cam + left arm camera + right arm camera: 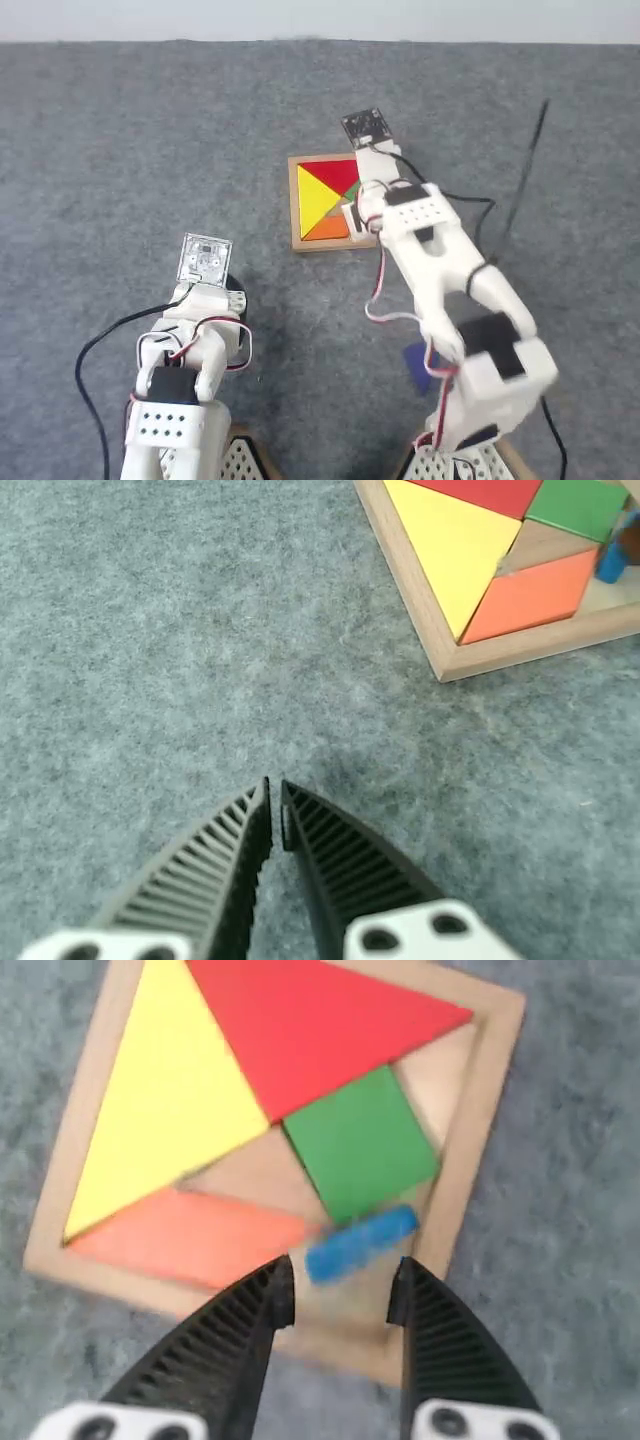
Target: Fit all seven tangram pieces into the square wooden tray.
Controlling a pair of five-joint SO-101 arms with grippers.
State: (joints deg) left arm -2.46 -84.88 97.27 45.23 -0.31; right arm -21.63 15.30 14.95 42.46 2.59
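Observation:
The square wooden tray [296,205] lies at mid-table. In it sit a yellow triangle [165,1110], a red triangle [310,1025], a green square [360,1140] and an orange piece [190,1240]. My right gripper [343,1282] hangs over the tray's corner with its fingers apart. A small light-blue piece [360,1243] lies just beyond the tips, tilted on the bare wood. My left gripper [275,790] is shut on nothing, low over the carpet, short of the tray [440,655]. A dark-blue piece [418,365] lies on the carpet under the right arm.
Grey carpet [150,150] covers the whole table. The left arm [195,340] stands at the near left and the right arm [450,290] stretches from the near right to the tray. A black cable [525,170] runs at the far right.

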